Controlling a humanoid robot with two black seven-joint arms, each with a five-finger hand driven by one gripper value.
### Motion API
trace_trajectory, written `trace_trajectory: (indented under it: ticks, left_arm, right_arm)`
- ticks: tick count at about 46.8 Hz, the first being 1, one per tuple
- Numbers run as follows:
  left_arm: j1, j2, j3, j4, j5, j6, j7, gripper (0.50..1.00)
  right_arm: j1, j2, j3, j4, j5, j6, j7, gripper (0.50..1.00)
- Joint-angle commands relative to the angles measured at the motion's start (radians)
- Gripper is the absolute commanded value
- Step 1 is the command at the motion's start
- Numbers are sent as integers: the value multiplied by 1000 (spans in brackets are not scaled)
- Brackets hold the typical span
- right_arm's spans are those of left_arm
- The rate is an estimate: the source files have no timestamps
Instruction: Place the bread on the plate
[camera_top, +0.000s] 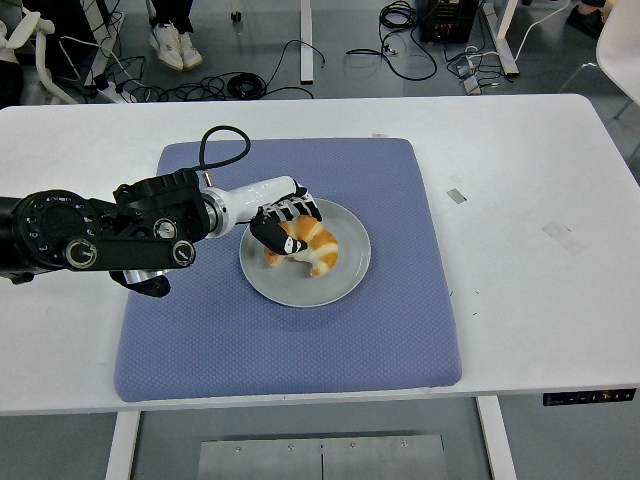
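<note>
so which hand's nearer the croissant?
Left. The left hand is curled over the croissant on the grey plate; the right hand isn't in view.

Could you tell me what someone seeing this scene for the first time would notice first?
The eye goes first to the golden bread lying on the grey plate in the middle of the blue mat. The robot's left hand reaches in from the left and is curled over the bread's left end. Around them the white table is mostly bare, with cables on the floor beyond it.
</note>
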Motion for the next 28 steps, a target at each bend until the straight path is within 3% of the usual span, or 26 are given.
trace_trajectory:
  ticks: [1,10,28]
  left_arm:
    - [0,0,-1,0,-1,0,-1,770]
    - [0,2,-1,-4,-3,0,-1,805]
    - [-6,26,-50,-3,-14,9,-1,939]
  right_arm:
    - [-1,0,0,1,0,0,0,1000]
    - [0,0,0,0,0,0,0,1000]
    - [0,0,0,0,0,0,0,1000]
